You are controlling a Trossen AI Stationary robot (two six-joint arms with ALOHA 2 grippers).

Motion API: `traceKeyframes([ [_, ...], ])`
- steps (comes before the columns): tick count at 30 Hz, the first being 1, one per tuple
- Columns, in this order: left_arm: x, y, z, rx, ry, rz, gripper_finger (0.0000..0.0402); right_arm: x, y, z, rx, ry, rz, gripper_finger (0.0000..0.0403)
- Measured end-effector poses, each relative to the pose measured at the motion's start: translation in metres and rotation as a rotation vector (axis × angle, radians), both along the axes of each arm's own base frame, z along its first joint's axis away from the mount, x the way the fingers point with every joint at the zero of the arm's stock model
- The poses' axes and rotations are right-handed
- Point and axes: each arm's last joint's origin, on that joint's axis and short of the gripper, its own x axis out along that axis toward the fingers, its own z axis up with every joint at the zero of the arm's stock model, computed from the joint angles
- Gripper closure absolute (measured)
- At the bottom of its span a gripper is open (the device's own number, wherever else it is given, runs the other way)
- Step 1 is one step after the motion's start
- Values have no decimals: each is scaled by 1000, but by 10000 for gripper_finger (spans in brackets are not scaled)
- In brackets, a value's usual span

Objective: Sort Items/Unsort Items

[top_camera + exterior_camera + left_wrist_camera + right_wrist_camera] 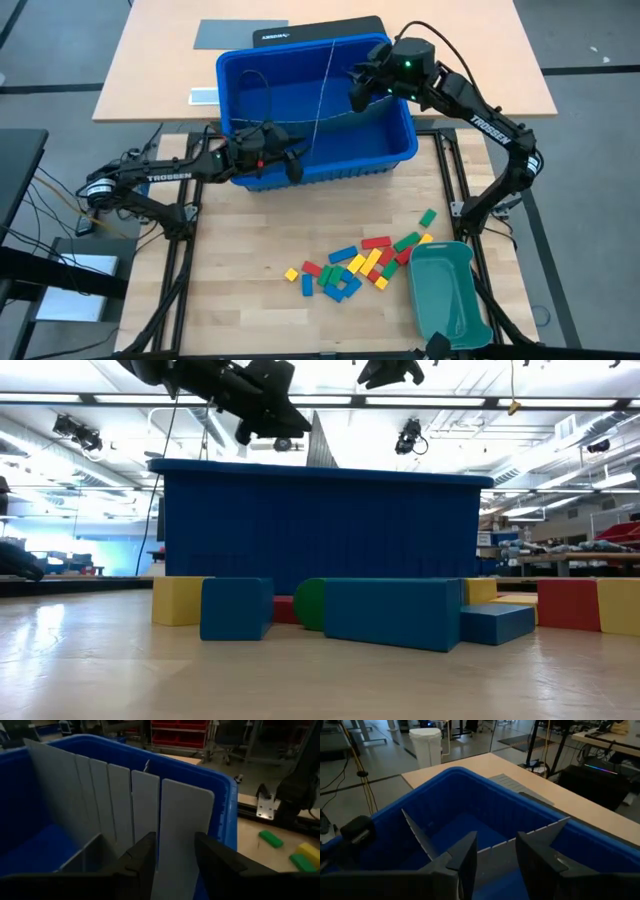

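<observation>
The left gripper (pixel 296 160) stands in front of a grey divider (pixel 180 835) at the blue bin (pixel 400 150) near wall; nothing blocks closing. Under the right gripper (pixel 357 92), crossed dividers split the bin into open compartments.

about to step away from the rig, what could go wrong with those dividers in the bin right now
1. The left claw is open in front of a slotted grey divider at the blue bin near wall; a sideways push could bend it or unseat the crossing divider.
2. The right claw stands open over that crossing divider, so the sheet may tip or lift if the left arm moves.
3. Dragging the bin toward the toy blocks could scatter them.
</observation>
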Motion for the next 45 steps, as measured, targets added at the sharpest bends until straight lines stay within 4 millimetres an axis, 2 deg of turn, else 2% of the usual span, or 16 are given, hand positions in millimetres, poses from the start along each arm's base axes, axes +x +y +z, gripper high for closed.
traceKeyframes([
  [8,8,-3,0,-10,-61,-37,258,0,2,-3,10,34,9,268],
  [15,12,-14,-1,-46,-69,-109,258,3,7,-4,11,53,30,268],
  [20,11,-15,-1,-23,-61,-15,258,6,12,-4,7,57,49,267],
  [24,10,-11,-2,80,-3,102,258,8,17,-4,-2,64,68,269],
  [28,12,-10,-1,111,-13,103,262,10,21,-4,-13,72,74,270],
  [31,11,-11,2,134,-15,111,285,11,23,-5,-18,76,66,270],
  [36,10,-14,2,134,1,109,375,12,27,-6,-19,91,76,270],
  [38,10,-14,1,132,7,102,390,13,28,-6,-17,97,80,270],
  [41,14,-14,-3,124,16,98,366,14,32,-7,-12,100,90,270],
  [45,19,-11,-10,84,2,115,291,16,36,-7,-7,105,105,270],
])
